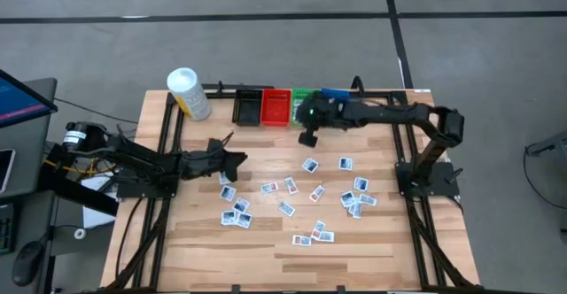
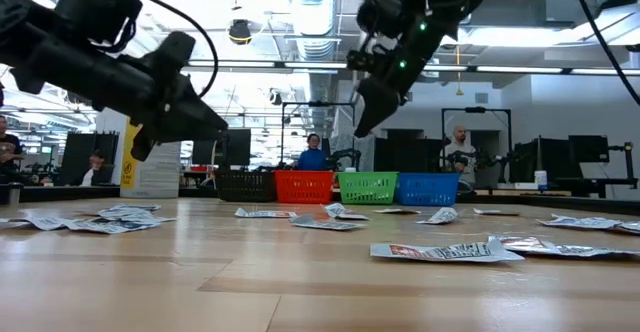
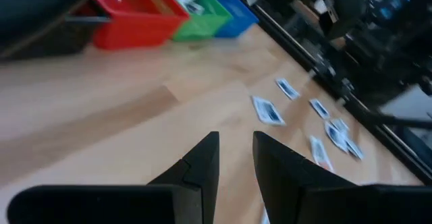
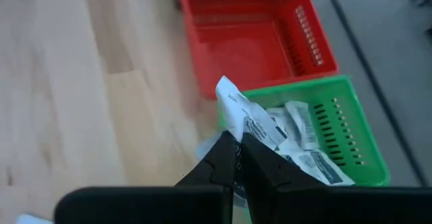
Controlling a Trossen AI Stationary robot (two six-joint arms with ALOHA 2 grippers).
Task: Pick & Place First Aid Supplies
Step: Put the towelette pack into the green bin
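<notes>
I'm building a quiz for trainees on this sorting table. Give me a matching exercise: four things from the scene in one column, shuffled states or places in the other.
Things:
1. right gripper
2. left gripper
3. red bin
4. green bin

States:
A. holds several packets
B. fingers apart, nothing between them
C. shut on a white packet
D. nothing inside

Pairs: 1-C, 2-B, 3-D, 4-A

Overhead, table-level, two wrist cameras, sharing bins [image 1: 276, 106]

Right tool [image 4: 237, 158] pinches a white packet [image 4: 233, 106] above the green bin's [image 4: 351, 143] edge; red bin [image 4: 253, 32] at twelve o'clock.
</notes>
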